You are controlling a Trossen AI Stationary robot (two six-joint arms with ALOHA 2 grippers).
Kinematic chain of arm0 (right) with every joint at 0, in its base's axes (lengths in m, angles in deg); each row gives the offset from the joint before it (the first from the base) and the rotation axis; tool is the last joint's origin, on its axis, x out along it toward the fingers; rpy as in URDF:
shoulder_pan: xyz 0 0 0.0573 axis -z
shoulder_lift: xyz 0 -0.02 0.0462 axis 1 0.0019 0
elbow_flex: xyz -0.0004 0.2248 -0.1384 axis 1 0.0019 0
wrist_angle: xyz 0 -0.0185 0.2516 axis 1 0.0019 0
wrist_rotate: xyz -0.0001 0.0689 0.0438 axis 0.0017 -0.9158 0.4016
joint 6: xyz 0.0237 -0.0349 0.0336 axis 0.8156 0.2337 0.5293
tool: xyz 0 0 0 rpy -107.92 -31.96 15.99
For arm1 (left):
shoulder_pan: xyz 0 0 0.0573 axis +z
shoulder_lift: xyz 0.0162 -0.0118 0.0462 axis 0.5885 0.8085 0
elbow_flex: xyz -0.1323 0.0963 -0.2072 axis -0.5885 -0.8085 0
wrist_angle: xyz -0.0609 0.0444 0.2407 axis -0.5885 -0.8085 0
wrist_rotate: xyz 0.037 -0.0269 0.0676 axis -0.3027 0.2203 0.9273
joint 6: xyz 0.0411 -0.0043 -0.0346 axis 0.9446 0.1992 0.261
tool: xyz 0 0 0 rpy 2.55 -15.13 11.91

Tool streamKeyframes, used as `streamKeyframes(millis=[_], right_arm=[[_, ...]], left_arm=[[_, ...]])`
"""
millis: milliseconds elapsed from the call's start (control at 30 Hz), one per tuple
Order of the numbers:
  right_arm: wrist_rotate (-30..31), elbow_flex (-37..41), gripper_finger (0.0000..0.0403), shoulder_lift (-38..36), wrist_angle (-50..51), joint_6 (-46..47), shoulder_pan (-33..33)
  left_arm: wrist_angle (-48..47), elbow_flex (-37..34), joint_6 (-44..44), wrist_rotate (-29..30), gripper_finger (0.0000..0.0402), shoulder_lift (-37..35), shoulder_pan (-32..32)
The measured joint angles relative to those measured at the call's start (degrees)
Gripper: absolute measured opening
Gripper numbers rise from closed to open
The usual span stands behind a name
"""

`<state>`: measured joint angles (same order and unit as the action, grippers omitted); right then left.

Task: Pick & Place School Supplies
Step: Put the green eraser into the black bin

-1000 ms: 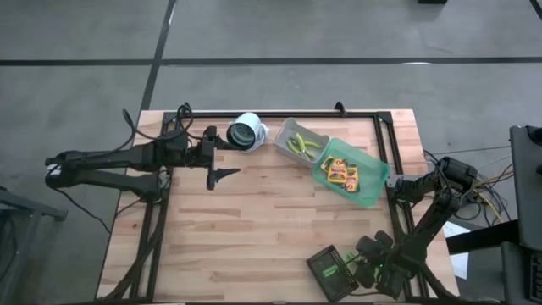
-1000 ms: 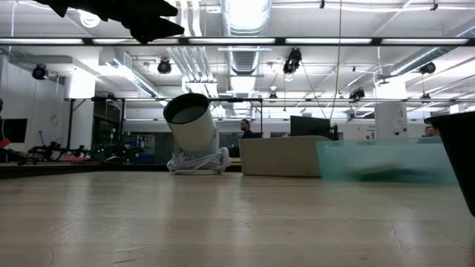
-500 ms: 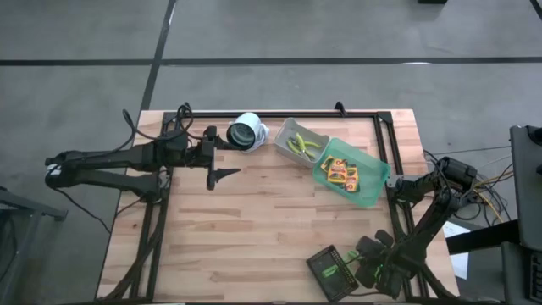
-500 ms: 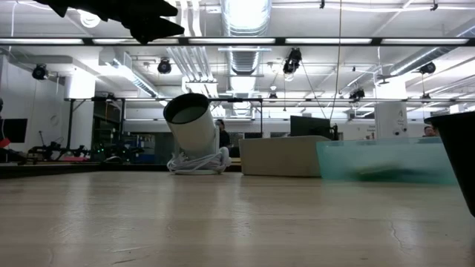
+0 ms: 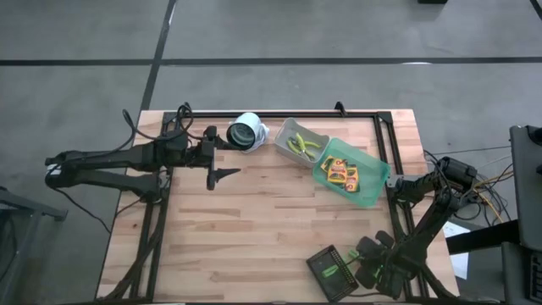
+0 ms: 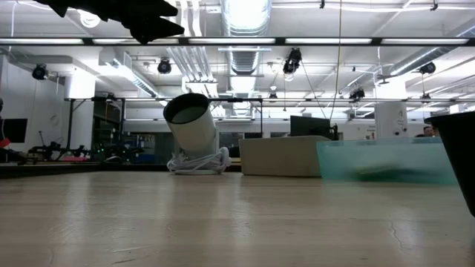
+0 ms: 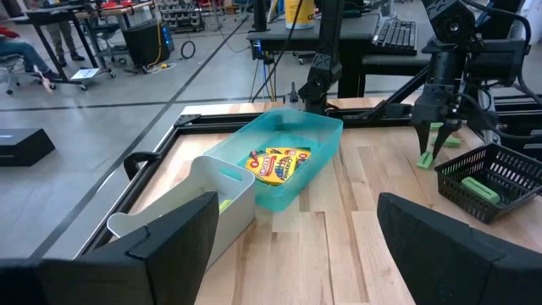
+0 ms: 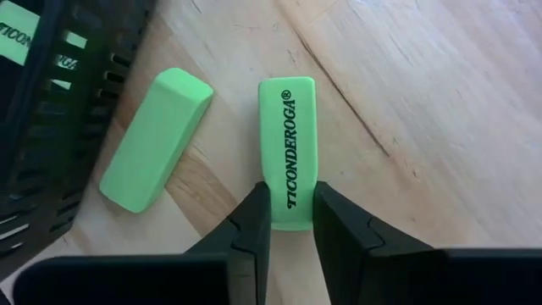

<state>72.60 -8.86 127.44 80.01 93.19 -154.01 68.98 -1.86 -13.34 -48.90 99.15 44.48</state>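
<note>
Bright green rubber is pinched between the right gripper [image 8: 292, 222] fingers: a printed green block [image 8: 288, 152] lying on the wooden table [image 5: 254, 229] is touched on both sides by the jaws, near the table's front right corner. A second green block [image 8: 155, 140] is seen just beside it, loose on the wood, next to the dark tray [image 5: 330, 267], in which further green pieces are glimpsed.

Much of the sorting appears to be done already. Yellow packs [image 5: 343, 173] are gathered in the green bin [image 5: 374, 191], and yellow-green-handled pliers [image 5: 301, 146] are laid in the grey bin [image 5: 284, 131] touching it. The green blocks are judged to be what is left.

The left gripper [image 7: 292, 246] is held wide open and empty above the back left of the table, near a white cylinder [image 5: 246, 132].

How many blocks remain in the tray cannot be counted from overhead, and the right gripper is largely hidden there by its own arm. From table height, the bins are seen only as blurred shapes, and whether the block is lifted yet cannot be told.
</note>
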Motion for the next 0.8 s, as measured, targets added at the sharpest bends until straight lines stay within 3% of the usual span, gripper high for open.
streamKeyframes(millis=[233,500,633,800], right_arm=[[2.8,-0.1,0.0067,-2.8,2.1,0.0,0.0],[7.7,-0.1,0.0069,-11.4,8.8,-3.2,0.0],[12.0,-0.1,0.0070,-16.0,9.8,-10.6,0.0],[17.6,-0.1,0.0070,-20.4,6.8,-27.4,0.0]], left_arm=[[0.0,0.0,0.0,0.0,0.0328,0.0,0.0],[0.0,0.0,0.0,0.0,0.0328,0.0,0.0],[0.0,0.0,0.0,0.0,0.0328,0.0,0.0],[0.0,0.0,0.0,0.0,0.0328,0.0,0.0]])
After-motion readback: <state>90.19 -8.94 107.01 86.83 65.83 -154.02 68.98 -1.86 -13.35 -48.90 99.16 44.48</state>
